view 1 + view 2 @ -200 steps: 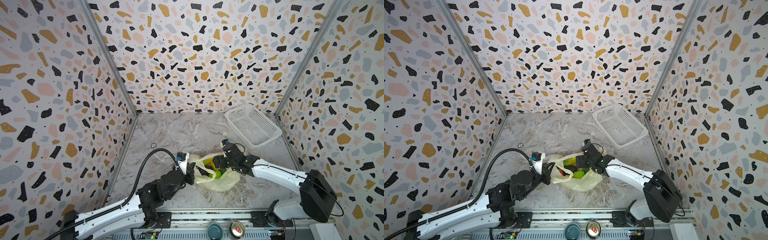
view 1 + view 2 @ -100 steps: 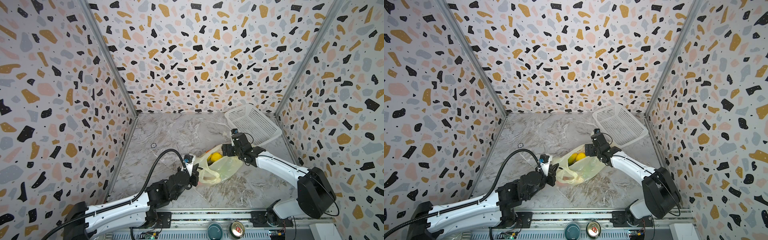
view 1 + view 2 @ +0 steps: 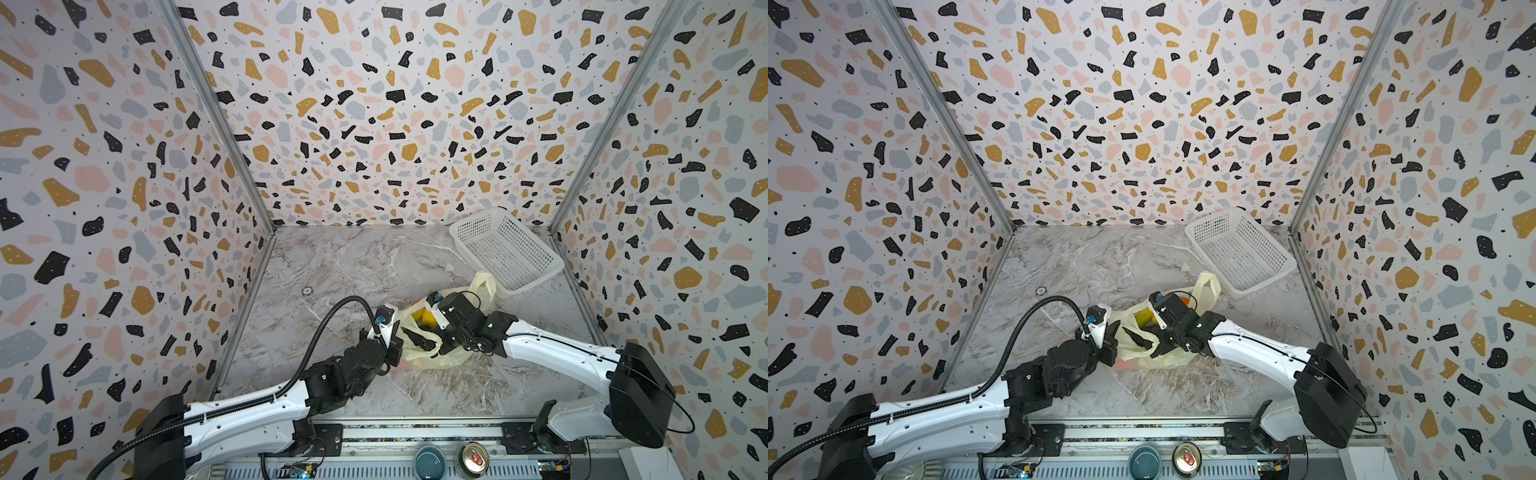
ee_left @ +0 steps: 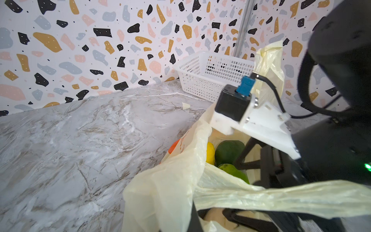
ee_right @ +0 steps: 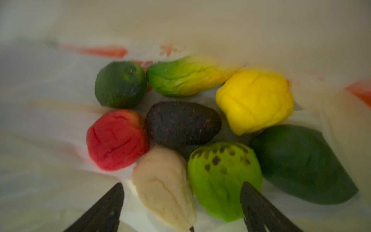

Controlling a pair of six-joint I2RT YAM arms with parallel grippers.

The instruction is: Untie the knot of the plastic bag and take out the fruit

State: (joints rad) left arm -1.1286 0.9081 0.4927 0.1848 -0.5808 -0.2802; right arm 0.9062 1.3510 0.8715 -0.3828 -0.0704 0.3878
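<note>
Wide open and empty inside the crinkly pale-yellow plastic bag, the right gripper aims at the cream-white pear-shaped fruit lying lengthwise just ahead.

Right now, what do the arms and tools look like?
Both arms are white shells with black joints. A ribbed black hose runs along the left arm; the right arm has a thin black cable. The left tool and right tool have black tapered fingers, white camera mounts, blue plugs.
</note>
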